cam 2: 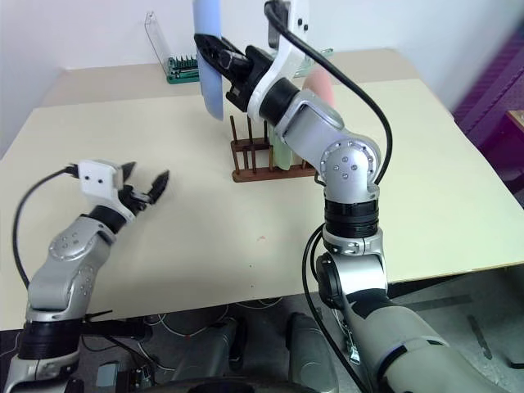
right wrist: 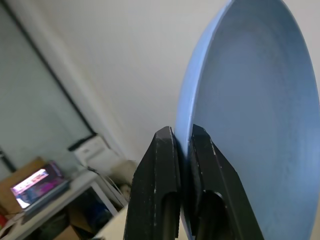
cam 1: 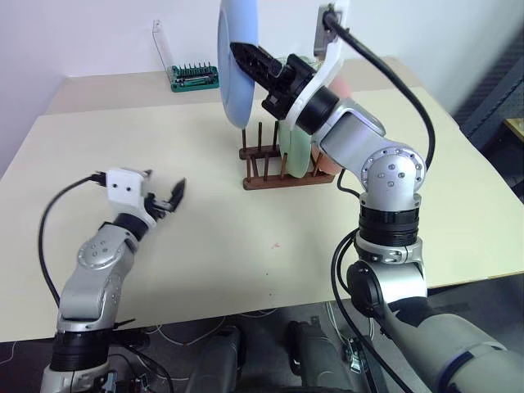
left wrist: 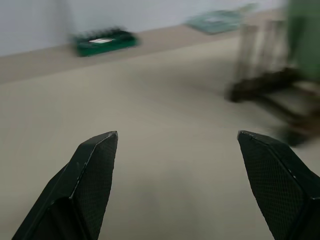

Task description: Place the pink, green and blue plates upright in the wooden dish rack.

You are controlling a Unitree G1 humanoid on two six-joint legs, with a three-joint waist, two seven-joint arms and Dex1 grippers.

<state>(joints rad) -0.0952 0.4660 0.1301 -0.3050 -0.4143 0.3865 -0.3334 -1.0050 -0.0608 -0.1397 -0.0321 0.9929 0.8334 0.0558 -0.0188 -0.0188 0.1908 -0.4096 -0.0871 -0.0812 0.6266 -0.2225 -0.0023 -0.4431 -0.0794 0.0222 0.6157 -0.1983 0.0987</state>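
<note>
Three plates are in sight, one of each colour. The round pale-blue plate [cam 1: 235, 61] hangs in the air on edge, above and just behind the near-left end of the small dark-brown wooden dish rack [cam 1: 282, 173], clear of the pegs. The right end effector [right wrist: 182, 150] pinches its rim between two black fingers pressed narrow against it. The one light-green plate [cam 1: 296, 147] stands upright in the rack between the thin pegs, about midway along. The one pink plate [cam 2: 322, 82] is largely hidden behind the right arm; only a pink edge shows beyond the green plate, and whether it sits between the pegs cannot be made out.

There is a single rack, resting on the beige flat surface [cam 1: 205, 246] toward the far middle. Several pegs on its left part stand bare.

The left end effector [cam 1: 168, 199] hovers low over the near-left of the surface, well apart from the rack, its two black fingers [left wrist: 95, 165] spread wide with nothing between them.

One green tray of small parts [cam 1: 194, 77] lies at the far edge, with a clear plastic stand [cam 1: 162, 45] just beside it.
</note>
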